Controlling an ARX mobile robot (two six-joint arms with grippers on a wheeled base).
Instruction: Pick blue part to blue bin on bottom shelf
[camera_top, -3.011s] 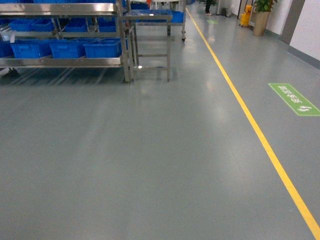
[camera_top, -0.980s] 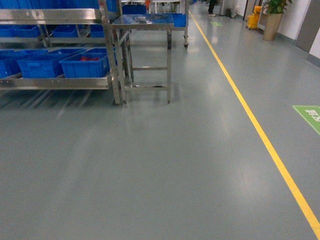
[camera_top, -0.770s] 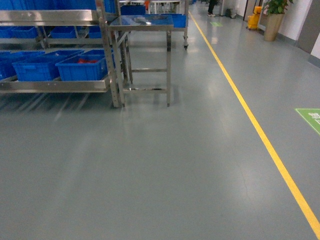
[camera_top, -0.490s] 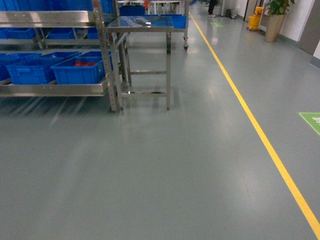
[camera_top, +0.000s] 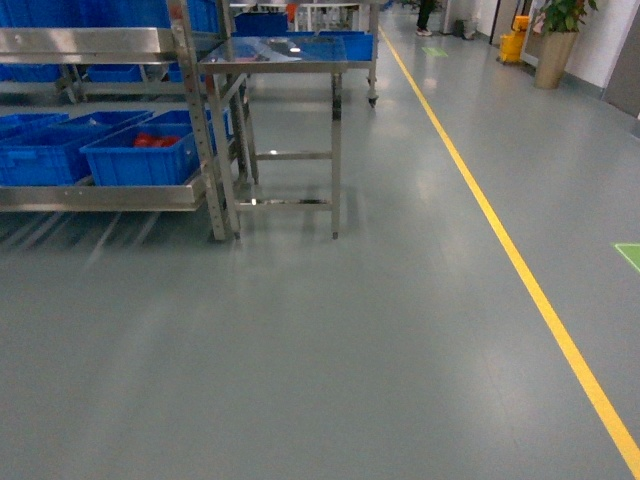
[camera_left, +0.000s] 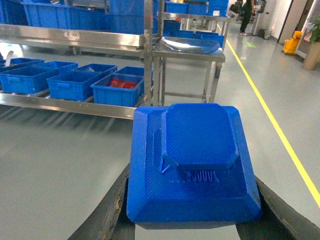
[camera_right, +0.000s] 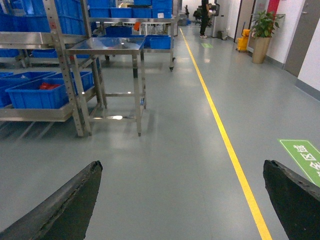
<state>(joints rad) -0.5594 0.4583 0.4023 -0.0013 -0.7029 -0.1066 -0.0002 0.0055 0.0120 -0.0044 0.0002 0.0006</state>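
The blue part (camera_left: 195, 160), a chunky square block with a raised top, fills the left wrist view. My left gripper (camera_left: 192, 217) is shut on it, one dark finger (camera_left: 112, 210) at each side. Neither gripper shows in the head view. Several blue bins (camera_top: 140, 160) stand in a row on the steel rack's bottom shelf (camera_top: 100, 195), ahead and to the left. The bin (camera_left: 117, 90) nearest the rack's corner post holds red pieces. My right gripper (camera_right: 181, 172) is open over bare floor with nothing between its fingers.
A small steel table (camera_top: 280, 60) stands against the right end of the rack (camera_top: 195, 120). A yellow floor line (camera_top: 520, 270) runs away on the right. More blue bins fill the upper shelves. A potted plant (camera_top: 560, 30) and a yellow mop bucket (camera_top: 512, 42) stand far back right.
The rack and steel table have come nearer and slid left in the head view. The green floor sign has almost left the view on the right.
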